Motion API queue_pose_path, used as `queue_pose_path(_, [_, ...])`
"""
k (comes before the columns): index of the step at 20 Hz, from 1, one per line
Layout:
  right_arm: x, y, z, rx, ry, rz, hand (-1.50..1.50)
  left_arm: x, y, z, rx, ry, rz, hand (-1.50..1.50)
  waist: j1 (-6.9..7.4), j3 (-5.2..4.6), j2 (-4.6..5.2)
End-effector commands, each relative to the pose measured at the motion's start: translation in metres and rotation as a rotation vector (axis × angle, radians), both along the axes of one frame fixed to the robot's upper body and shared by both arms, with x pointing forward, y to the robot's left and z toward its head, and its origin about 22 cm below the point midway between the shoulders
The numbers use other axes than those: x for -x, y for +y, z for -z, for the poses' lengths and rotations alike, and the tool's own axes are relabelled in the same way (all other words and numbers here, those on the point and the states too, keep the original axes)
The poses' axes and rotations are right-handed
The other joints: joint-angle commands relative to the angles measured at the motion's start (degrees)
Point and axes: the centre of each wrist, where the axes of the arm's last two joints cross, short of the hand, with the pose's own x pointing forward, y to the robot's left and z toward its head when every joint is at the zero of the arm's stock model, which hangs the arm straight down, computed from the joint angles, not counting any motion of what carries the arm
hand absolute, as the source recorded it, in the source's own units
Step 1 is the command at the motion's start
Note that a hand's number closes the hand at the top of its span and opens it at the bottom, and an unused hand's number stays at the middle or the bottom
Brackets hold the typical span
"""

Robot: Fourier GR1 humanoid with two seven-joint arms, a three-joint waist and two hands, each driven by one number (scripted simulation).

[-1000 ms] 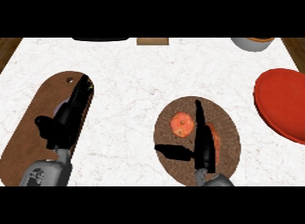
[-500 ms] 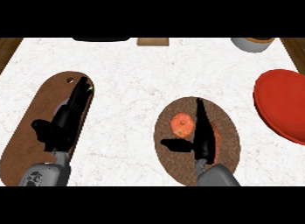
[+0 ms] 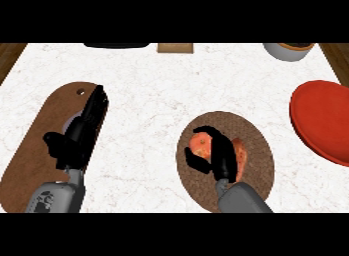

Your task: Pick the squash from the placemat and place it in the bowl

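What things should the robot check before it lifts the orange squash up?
1. Squash on the round brown placemat: ok, not lifted yet.
2. Right hand around the squash: ok, fingers curl over its top and the thumb sits at its left.
3. Whether the hold is complete: cannot tell, the hand hides much of the squash.
4. Red bowl ready: ok, it sits to the right of the placemat and nothing shows inside.
5. Path to the bowl: ok, only bare counter lies between.
6. Left hand out of the way: ok, open over the wooden board.

cutting board (image 3: 37, 150): brown, counter's left | grey cup (image 3: 288, 51): far right edge | tan block (image 3: 175, 48): far edge
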Motion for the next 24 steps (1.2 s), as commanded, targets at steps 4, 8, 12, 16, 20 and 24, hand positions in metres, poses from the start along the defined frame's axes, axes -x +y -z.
queue_pose_path(4, [0.014, 0.021, 0.007, 0.014, 0.027, -0.078, 1.5, 0.0, 0.007, 0.008, -0.002, 0.013, -0.002, 0.0, -0.02, 0.48, 0.7])
queue_pose_path(8, [0.013, 0.015, 0.005, -0.016, 0.014, -0.06, 1.5, 0.002, 0.0, -0.015, -0.008, -0.004, -0.015, 0.0, -0.17, 0.48, 0.64])
queue_pose_path(12, [-0.002, -0.05, -0.007, -0.066, -0.079, 0.016, 1.5, 0.011, 0.01, 0.009, 0.003, 0.005, -0.007, 0.0, -0.37, 0.48, 0.63])
queue_pose_path(16, [-0.032, -0.067, -0.056, -0.069, -0.25, 0.015, 1.5, 0.01, 0.013, 0.005, -0.005, -0.014, -0.013, 0.0, -0.31, 0.48, 0.58])
queue_pose_path(20, [-0.004, -0.052, -0.062, -0.053, -0.427, 0.016, 1.5, 0.014, 0.01, 0.0, 0.006, 0.012, -0.012, 0.0, -0.62, 0.45, 0.36])
queue_pose_path(24, [0.001, -0.044, -0.11, 0.026, -0.542, 0.053, 1.5, 0.0, -0.007, -0.004, 0.013, 0.003, -0.033, 0.0, -1.71, 0.34, 0.14])
